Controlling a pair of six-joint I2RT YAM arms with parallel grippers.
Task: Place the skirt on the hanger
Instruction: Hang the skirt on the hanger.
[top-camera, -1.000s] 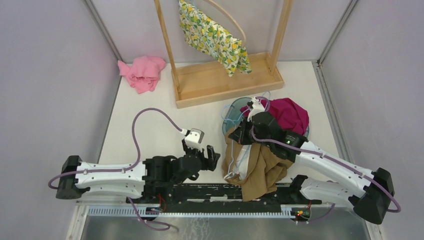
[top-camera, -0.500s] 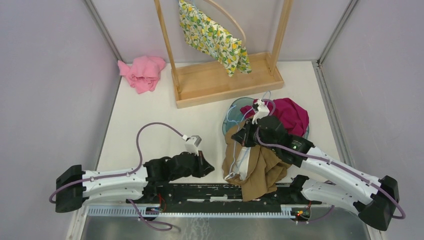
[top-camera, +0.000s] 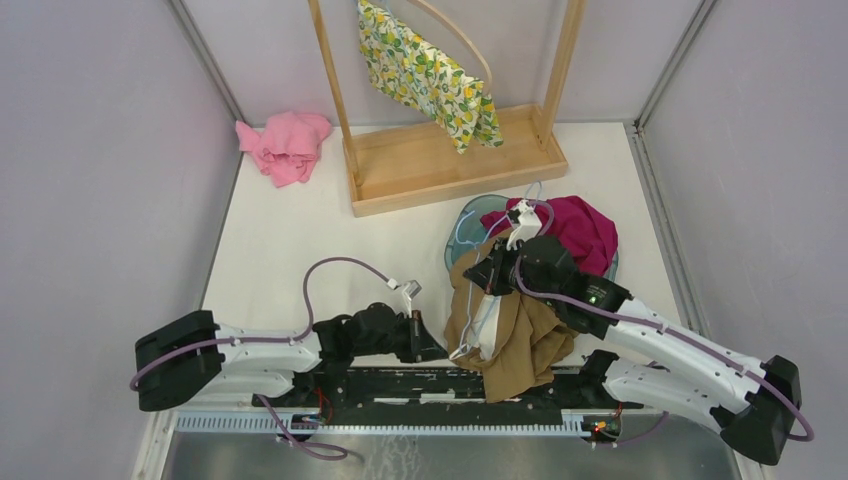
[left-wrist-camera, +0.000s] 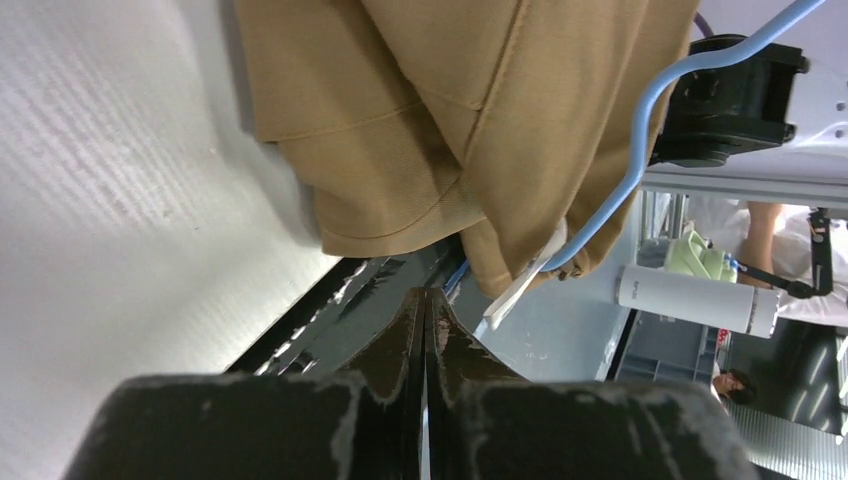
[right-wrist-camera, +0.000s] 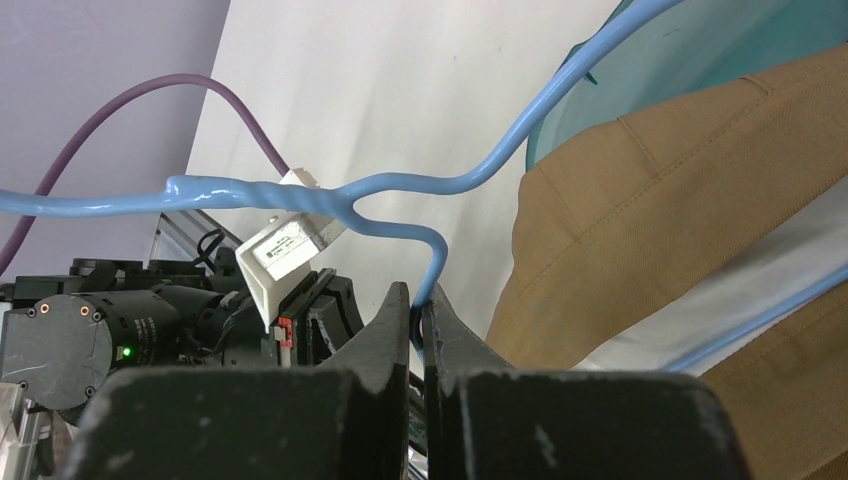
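The blue hanger (right-wrist-camera: 230, 192) is clamped in the right pincer (right-wrist-camera: 418, 300); the left pincer (left-wrist-camera: 425, 300) is pressed together, empty. The tan skirt (top-camera: 520, 340), lower centre, appears only partly hung.

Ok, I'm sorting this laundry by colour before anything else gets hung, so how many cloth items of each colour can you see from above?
Pink cloth: 1
Yellow lemon-print garment: 1
Magenta garment: 1
Tan skirt: 1
Total: 4
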